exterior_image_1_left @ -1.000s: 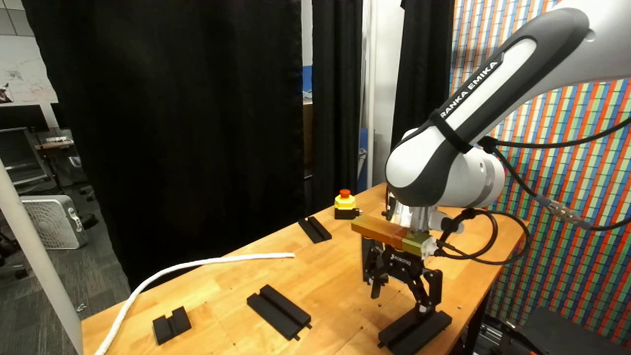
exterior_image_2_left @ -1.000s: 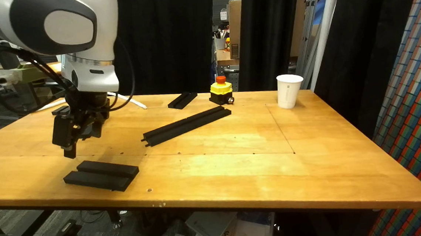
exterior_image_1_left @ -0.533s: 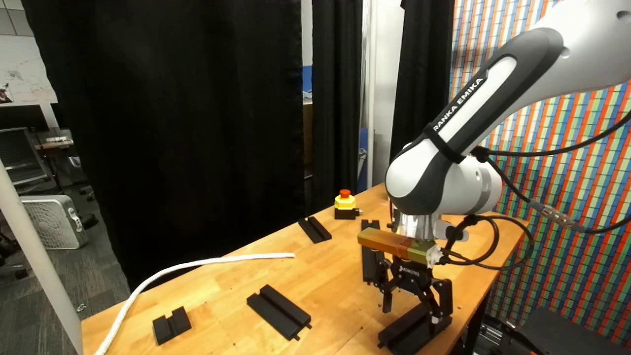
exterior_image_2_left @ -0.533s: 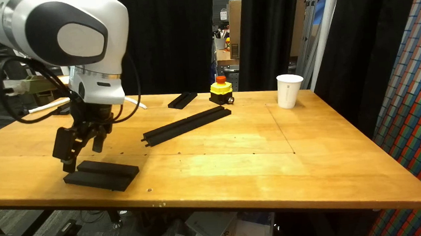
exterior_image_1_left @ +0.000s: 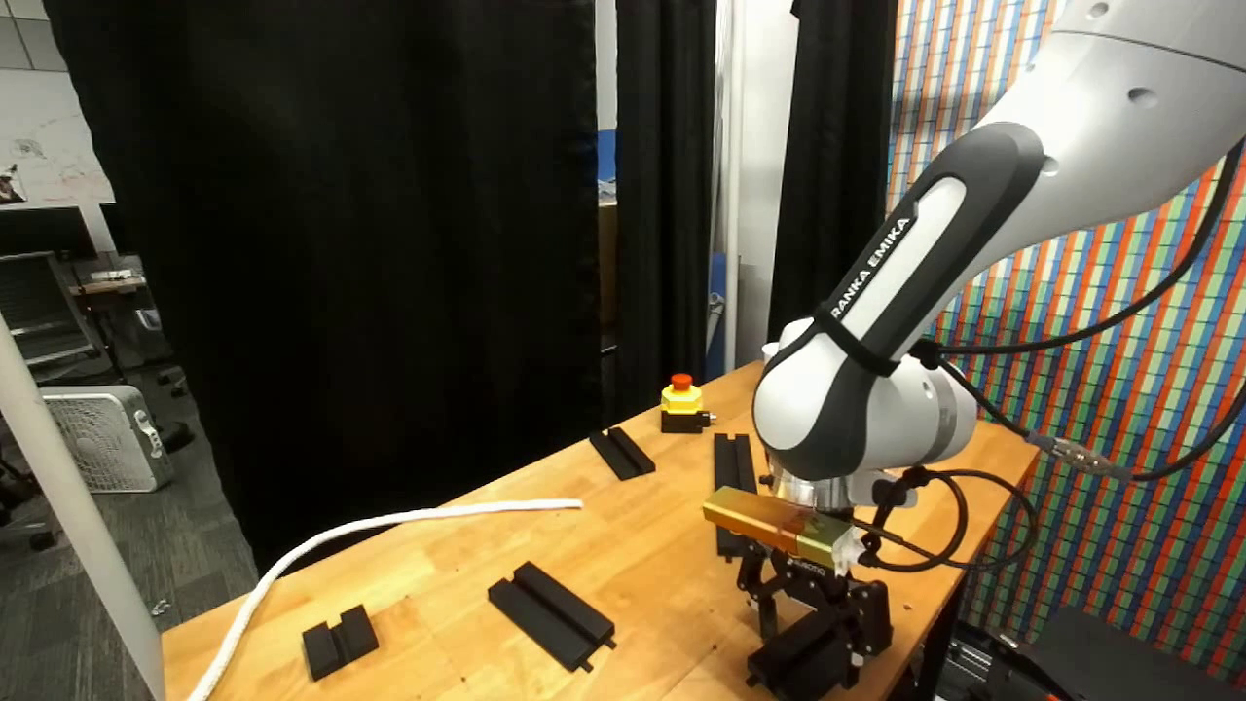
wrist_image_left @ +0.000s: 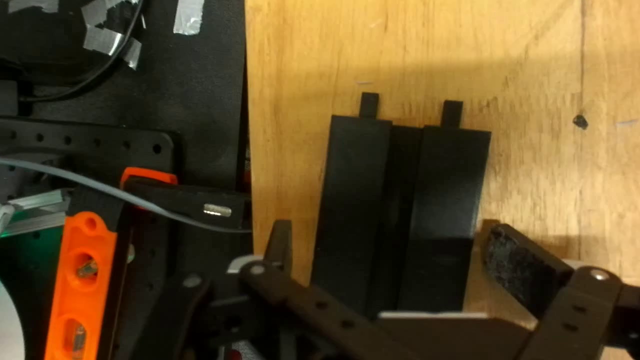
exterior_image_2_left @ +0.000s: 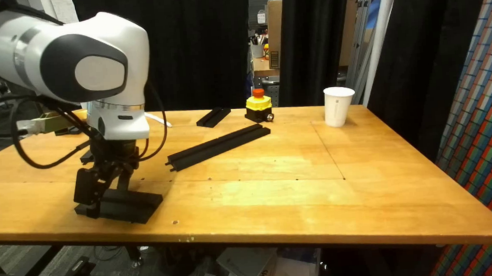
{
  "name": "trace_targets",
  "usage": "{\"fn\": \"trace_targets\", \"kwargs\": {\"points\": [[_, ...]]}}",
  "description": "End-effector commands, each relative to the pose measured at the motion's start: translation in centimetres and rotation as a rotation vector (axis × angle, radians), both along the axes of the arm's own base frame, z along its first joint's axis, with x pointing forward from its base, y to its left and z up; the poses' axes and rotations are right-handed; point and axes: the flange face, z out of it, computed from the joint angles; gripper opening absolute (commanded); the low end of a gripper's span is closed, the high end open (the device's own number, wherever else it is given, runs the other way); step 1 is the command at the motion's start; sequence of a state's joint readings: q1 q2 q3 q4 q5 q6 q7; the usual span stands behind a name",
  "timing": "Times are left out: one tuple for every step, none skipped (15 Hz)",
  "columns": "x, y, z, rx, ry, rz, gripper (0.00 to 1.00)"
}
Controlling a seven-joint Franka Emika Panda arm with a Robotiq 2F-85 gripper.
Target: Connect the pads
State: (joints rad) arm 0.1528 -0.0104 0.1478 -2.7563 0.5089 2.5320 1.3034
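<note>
Grooved pad (exterior_image_1_left: 803, 650): in an exterior view, is lying between parted, empty jaws.
Tabbed bar (exterior_image_2_left: 218, 148): in an exterior view, is lying apart, unjoined.
Pad tabs (wrist_image_left: 369, 105): in the wrist view, are jutting; closing off-centre could be skewing alignment.

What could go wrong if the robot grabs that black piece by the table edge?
The open end effector straddles the black pad, which lies near the edge of the table: a crooked squeeze might shove it off. The little tabs poking out of the pad's end could perhaps snap if bumped.
</note>
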Motion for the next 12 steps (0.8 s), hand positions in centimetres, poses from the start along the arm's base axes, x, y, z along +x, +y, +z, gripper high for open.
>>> {"fn": "trace_targets", "kwargs": {"points": [[0.2, 0.7, -0.4, -0.048, -0.026, -0.002, 1.0], [0.3, 0.8, -0.4, -0.059, -0.031, -0.001, 1.0], [0.3, 0.9, -0.5, -0.071, -0.038, 0.001, 1.0], [0.4, 0.9, -0.5, -0.085, -0.046, 0.002, 1.0], [0.6, 1.1, -0.5, -0.099, -0.06, 0.001, 1.0], [0.7, 1.1, -0.5, -0.113, -0.074, 0.002, 1.0], [0.9, 1.4, -0.6, -0.128, -0.096, 0.002, 1.0], [1.0, 1.8, -0.7, -0.141, -0.115, -0.004, 1.0], [1.0, 2.2, -0.8, -0.153, -0.131, -0.007, 1.0], [1.0, 2.6, -1.0, -0.166, -0.148, -0.012, 1.0], [0.9, 3.2, -1.1, -0.178, -0.161, -0.017, 1.0], [0.8, 3.7, -1.2, -0.192, -0.169, -0.017, 1.0]]}}
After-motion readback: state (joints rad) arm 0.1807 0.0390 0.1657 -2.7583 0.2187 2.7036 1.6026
